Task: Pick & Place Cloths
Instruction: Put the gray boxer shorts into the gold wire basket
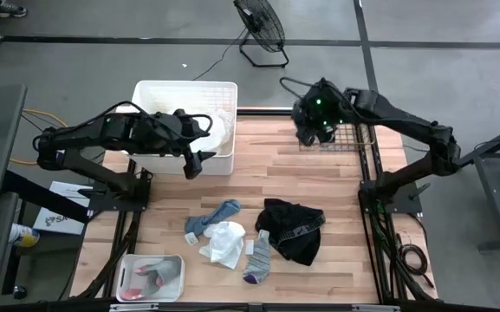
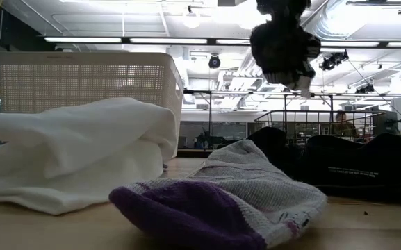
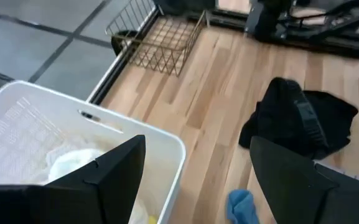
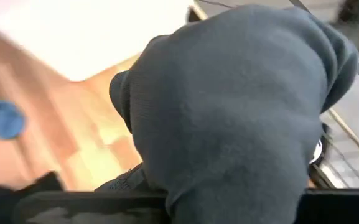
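Two black jointed arms [image 1: 102, 139] with black cabling; a green light glows on the right wrist [image 1: 317, 102].

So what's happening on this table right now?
Two arms are sorting cloths. The right tool is shut on a dark grey garment, holding it up over the wire basket at the table's far right corner. The left tool is open and empty at the white bin, which already holds white cloth. A blue sock, white cloth, purple-toed sock and black garment lie on the table.
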`<act>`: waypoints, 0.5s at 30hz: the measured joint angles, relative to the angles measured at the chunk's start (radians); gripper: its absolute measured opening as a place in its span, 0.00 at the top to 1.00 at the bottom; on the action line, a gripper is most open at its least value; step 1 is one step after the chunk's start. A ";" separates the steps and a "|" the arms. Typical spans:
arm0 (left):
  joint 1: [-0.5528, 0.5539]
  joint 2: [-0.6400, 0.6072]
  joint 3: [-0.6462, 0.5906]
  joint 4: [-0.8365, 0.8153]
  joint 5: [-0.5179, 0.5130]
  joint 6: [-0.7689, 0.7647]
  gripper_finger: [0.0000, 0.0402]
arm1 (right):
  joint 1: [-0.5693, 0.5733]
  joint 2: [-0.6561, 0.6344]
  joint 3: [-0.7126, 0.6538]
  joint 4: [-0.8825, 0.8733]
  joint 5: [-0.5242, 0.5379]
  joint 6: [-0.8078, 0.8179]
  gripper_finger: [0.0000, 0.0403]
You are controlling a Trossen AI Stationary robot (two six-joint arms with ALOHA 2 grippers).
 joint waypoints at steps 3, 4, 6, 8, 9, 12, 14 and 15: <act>0.000 -0.012 -0.041 0.000 0.000 -0.005 0.29 | -0.068 0.000 0.000 0.000 0.000 -0.011 0.90; 0.000 -0.019 -0.057 0.005 0.000 -0.012 0.29 | -0.092 0.000 0.000 0.000 0.000 -0.011 0.90; 0.000 -0.041 -0.090 0.011 0.000 -0.029 0.29 | -0.138 0.000 0.000 0.000 -0.003 -0.012 0.90; 0.000 -0.062 -0.129 0.020 0.001 -0.055 0.29 | -0.176 0.002 -0.005 0.006 -0.009 -0.014 0.90; 0.000 -0.075 -0.148 0.035 0.001 -0.067 0.29 | -0.194 0.001 -0.012 0.009 -0.010 -0.014 0.90; 0.000 -0.127 -0.214 0.091 0.002 -0.094 0.29 | -0.245 0.002 -0.052 0.013 -0.012 -0.016 0.90; 0.000 -0.169 -0.260 0.154 0.003 -0.104 0.29 | -0.274 0.002 -0.091 0.026 -0.012 -0.027 0.90; 0.000 -0.188 -0.288 0.179 0.004 -0.104 0.29 | -0.287 0.002 -0.112 0.033 -0.013 -0.039 0.90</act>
